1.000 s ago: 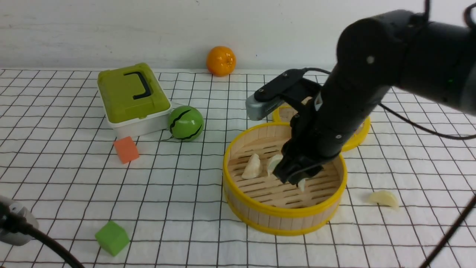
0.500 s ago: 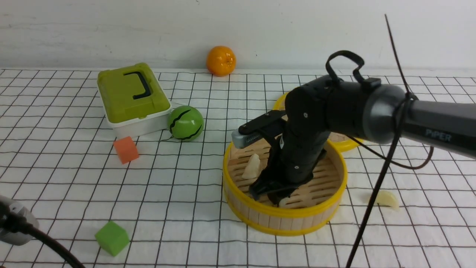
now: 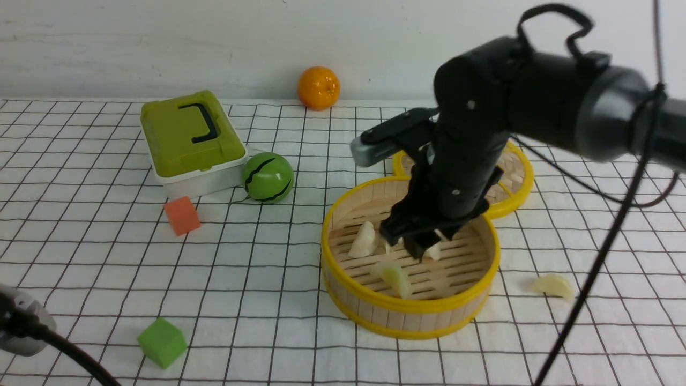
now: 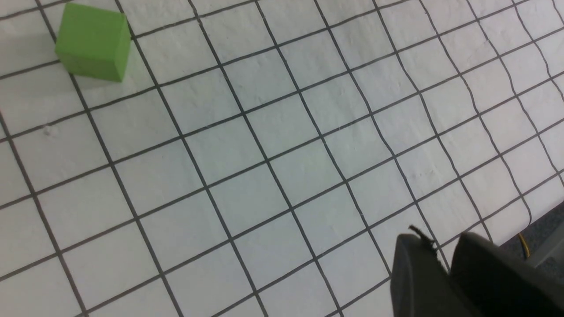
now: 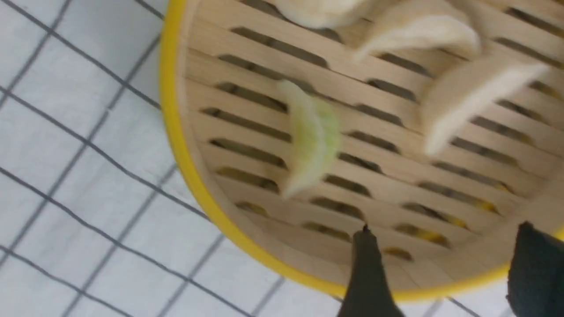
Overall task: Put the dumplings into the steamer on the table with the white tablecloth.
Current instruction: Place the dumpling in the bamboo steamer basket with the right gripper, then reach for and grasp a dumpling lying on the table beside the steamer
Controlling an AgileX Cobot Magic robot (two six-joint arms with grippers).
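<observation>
My right gripper (image 3: 417,245) hangs just over the steamer (image 3: 396,317), jaws spread wide with nothing between them; in the wrist view both fingers (image 5: 366,273) stand bare above the yellow rim. On the slats inside lies a green dumpling (image 3: 395,279) near the front wall, clear of my fingers; a cream dumpling (image 3: 363,239) sits to the left of my gripper, and a second cream dumpling (image 3: 434,250) shows just right of it. The wrist view is blurred, but there seem to be three cream ones close together. A pale dumpling (image 3: 553,285) lies on the cloth (image 3: 268,279), outside the steamer and to its right. The lid (image 3: 517,177) rests flat behind the steamer, touching its far rim.

My left gripper (image 4: 442,246) hangs low over the cloth at the near left, well apart from the steamer; only the finger ends show, side by side, and I cannot tell whether they meet. A green cube (image 4: 93,42) sits on the cloth near it.
</observation>
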